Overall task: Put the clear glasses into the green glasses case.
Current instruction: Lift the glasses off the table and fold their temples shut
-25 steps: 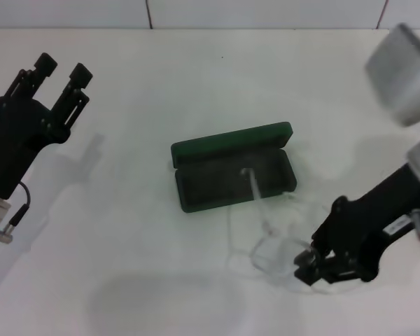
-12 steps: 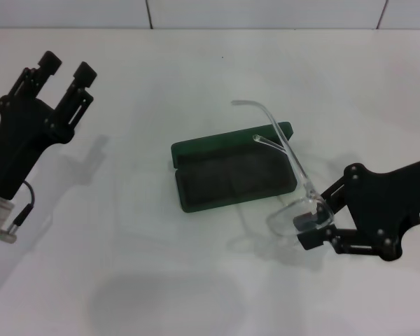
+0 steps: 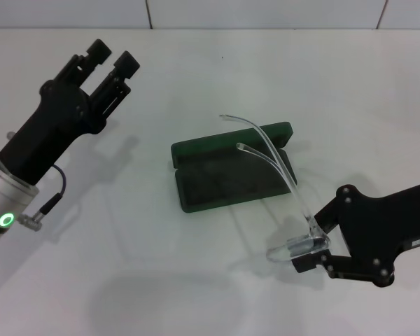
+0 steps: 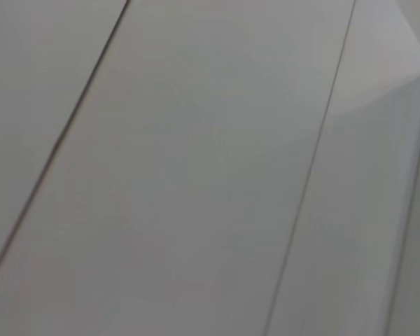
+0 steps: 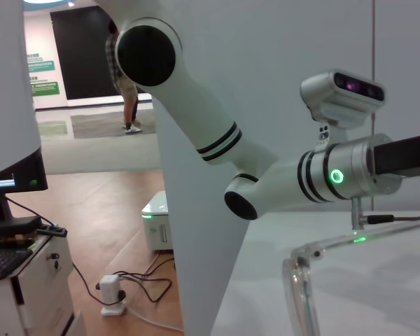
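Note:
The green glasses case (image 3: pixel 231 171) lies open in the middle of the table, its lid standing along the far side. My right gripper (image 3: pixel 306 253) hangs at the near right, shut on the front of the clear glasses (image 3: pixel 280 175). Their two arms rise up and reach back over the case. In the right wrist view a piece of the clear frame (image 5: pixel 301 287) shows close up. My left gripper (image 3: pixel 108 66) is open, raised over the table's far left, away from the case. The left wrist view shows only bare white surface.
The white table (image 3: pixel 126 280) ends at a tiled wall (image 3: pixel 266 12) along the far edge. In the right wrist view the robot's own body, left arm (image 5: pixel 280 185) and a room floor with cables appear behind.
My right gripper has lifted the clear glasses off the table and turned them, so their arms now reach over the case. My left arm has swung right, toward the case.

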You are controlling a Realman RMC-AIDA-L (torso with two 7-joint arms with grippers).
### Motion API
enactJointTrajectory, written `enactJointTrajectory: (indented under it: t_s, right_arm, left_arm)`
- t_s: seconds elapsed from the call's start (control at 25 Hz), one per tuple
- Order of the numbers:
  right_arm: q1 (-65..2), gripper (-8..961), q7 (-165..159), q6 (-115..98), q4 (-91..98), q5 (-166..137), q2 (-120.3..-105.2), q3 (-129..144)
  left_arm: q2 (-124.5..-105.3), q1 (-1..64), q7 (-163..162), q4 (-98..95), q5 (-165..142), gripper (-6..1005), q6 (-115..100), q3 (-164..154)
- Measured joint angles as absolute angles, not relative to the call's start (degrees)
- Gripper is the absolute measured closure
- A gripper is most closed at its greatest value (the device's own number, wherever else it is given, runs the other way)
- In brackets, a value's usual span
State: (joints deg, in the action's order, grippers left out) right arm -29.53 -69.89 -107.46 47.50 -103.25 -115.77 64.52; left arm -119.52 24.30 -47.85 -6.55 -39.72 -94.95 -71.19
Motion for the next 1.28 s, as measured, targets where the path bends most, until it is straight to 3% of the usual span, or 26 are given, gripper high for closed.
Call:
enactJointTrajectory:
  t_s: [0.4, 1.28]
  right_arm:
    - [-29.62, 833, -62.07, -102.40, 43.46, -101.83, -115.98, 64.89]
    - [-30.50, 833, -59.53, -91.42, 43.65, -93.96, -116.19, 78.06]
  left_arm:
    - [-119.82, 21.66, -50.46, -10.20, -42.77, 331, -97.43, -71.19]
    - [-120.34, 26.91, -52.13, -10.51, -49.35, 331, -97.69, -78.09]
